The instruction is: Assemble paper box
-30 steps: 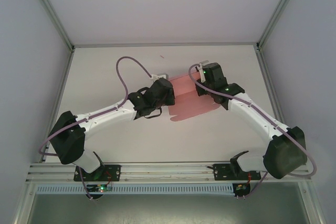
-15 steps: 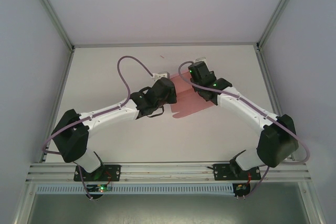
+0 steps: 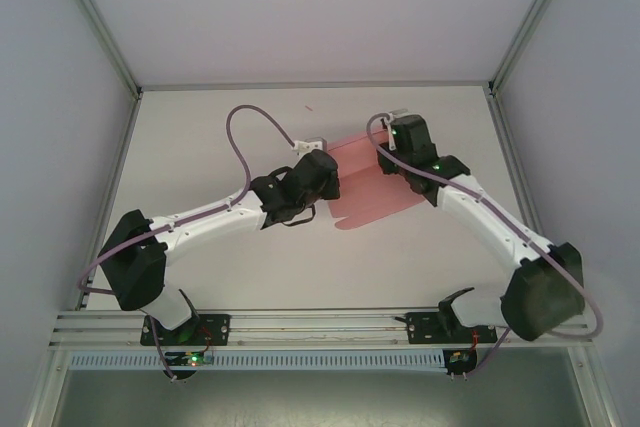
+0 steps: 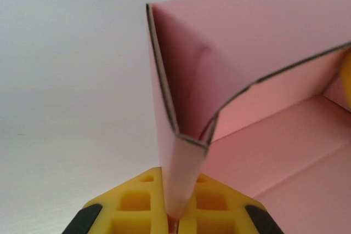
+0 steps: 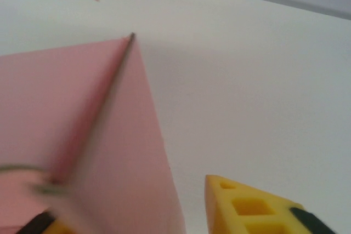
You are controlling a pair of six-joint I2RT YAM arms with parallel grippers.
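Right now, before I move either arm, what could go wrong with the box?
The left gripper pinches just one thin flap of the box; a hard pull may crease it or slip it free. The right gripper stands open at the box's edge, so the raised walls could sag or swing.

White table [image 3: 190, 137], metal frame [image 3: 97, 22]
A small pink-red scrap [image 3: 308, 107] lies near the table's far edge; silver rails [image 3: 320, 322] run along its near edge.
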